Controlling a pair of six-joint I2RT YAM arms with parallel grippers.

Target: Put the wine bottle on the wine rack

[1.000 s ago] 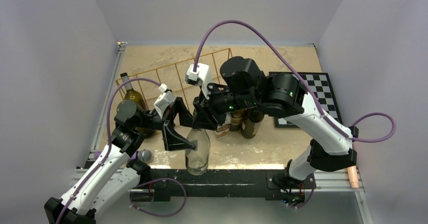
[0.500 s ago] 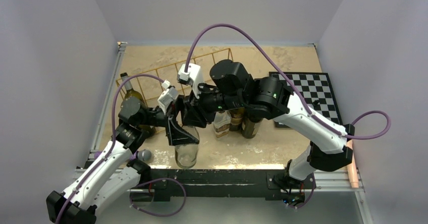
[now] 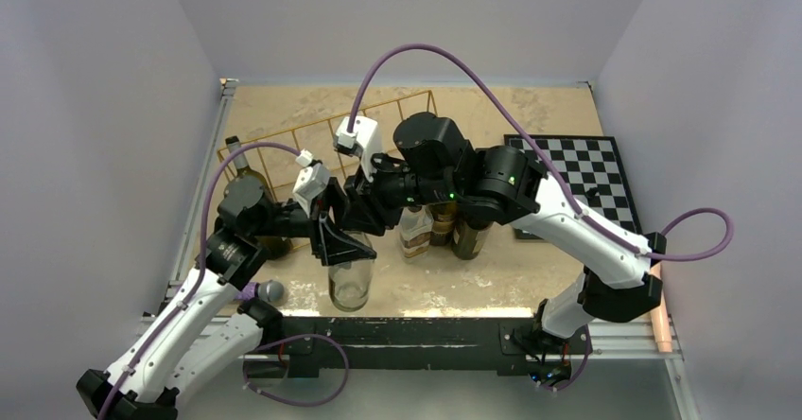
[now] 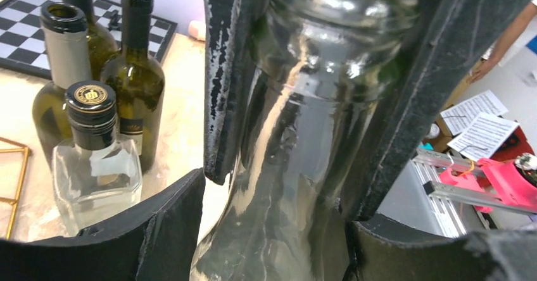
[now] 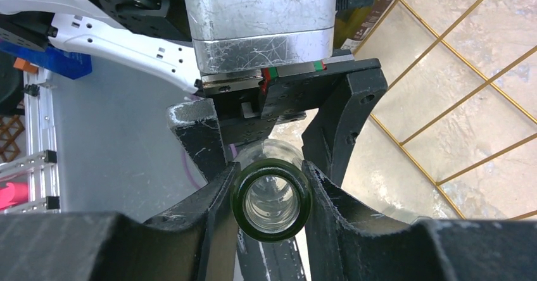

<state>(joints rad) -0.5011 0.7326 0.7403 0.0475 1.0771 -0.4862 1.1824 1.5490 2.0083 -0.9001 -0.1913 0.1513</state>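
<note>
The wine bottle is clear, smooth glass with a round body, sloping shoulders and an open, uncorked mouth. It stands roughly upright at the near edge of the sandy, mottled tabletop; whether its base rests on the surface cannot be told. The left claw reaches in from the left with its arm bent low, its scuffed black fingers closed on the wide lower part of the neck. The right arm arches over from the right, and the right claw is closed against the rim, one finger on each side of the mouth. The wine rack, a thin gold wire frame with parallel dividers, lies behind both claws, apart from the bottle. A green bottle sits at its left end. A group of dark bottles and a square clear flask with a black cap stand under the right arm, beside a chessboard.
</note>
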